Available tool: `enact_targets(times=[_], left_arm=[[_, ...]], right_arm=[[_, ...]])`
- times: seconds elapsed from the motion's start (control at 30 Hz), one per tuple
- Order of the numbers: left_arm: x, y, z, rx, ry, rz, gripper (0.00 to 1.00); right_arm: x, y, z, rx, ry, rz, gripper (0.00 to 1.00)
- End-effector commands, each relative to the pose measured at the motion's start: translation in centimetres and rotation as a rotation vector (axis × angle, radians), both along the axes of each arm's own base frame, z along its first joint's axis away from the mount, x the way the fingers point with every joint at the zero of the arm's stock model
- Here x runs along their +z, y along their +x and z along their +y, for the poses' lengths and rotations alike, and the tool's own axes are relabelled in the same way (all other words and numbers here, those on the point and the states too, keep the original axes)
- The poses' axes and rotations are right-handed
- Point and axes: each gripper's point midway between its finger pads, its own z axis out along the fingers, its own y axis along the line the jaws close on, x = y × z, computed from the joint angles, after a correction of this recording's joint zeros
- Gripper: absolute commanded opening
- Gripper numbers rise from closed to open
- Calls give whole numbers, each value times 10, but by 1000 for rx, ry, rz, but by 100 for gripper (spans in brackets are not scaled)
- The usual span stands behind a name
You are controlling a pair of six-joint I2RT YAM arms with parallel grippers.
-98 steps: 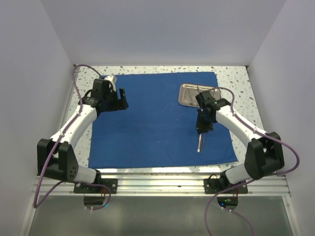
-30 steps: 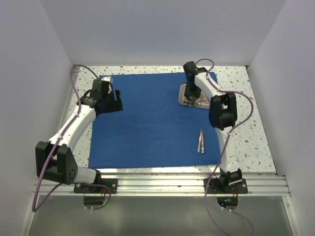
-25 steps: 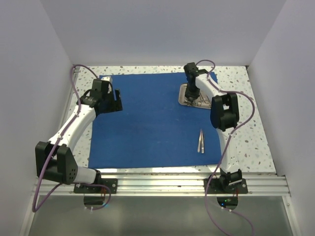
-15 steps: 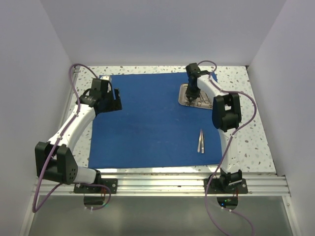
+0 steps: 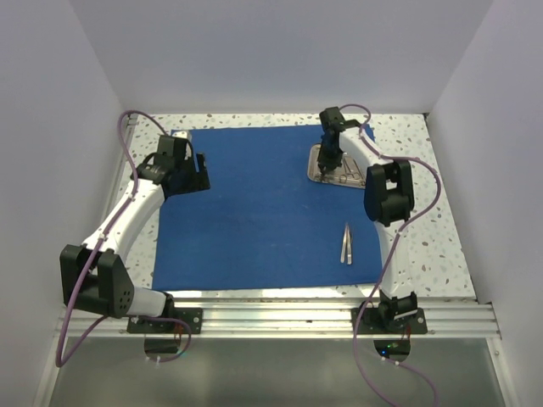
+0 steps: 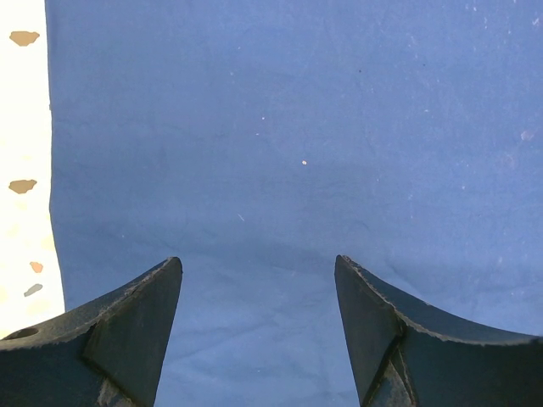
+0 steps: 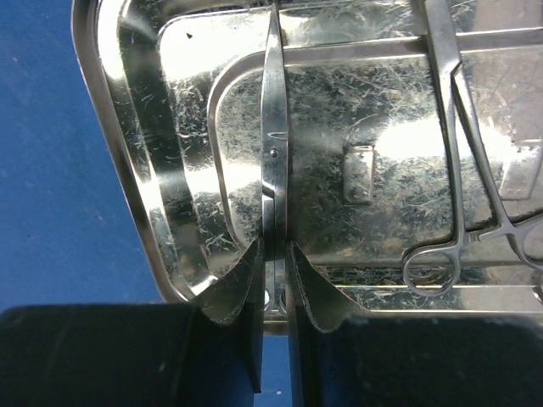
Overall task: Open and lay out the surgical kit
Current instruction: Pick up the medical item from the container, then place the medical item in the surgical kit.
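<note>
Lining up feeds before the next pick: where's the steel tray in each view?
Top external: steel tray far right on the blue cloth, partly behind the right gripper.
Left wrist: not in it.
Right wrist: fills the frame, scissors in it pinched.
Shared landmark: the blue cloth, in all three.

Bright light, glare on tray (image 7: 365, 93)

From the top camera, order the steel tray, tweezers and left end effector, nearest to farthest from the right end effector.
1. Steel tray, directly under the right end effector.
2. Tweezers, on the blue cloth, toward the bases.
3. Left end effector, over the cloth's left side.
</note>
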Motion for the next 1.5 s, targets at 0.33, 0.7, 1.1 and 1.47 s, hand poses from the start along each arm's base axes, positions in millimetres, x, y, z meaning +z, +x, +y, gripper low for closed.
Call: enact_targets(times=[0.33,0.7,1.1,1.47], left_arm=[[31,6,-4,20,-60,-102,76],[23,-2,-14,-12,-127,-135,76],[14,0,-26,-58,-167,-130,76],[18,1,-23,-53,-150,-135,76]], right_arm=[[91,-14,52,113,174,-52,0],[74,-172,82,250,170,135,0],[35,-252,111,305,272,223,58],[111,-164,68,270,90,18,80]])
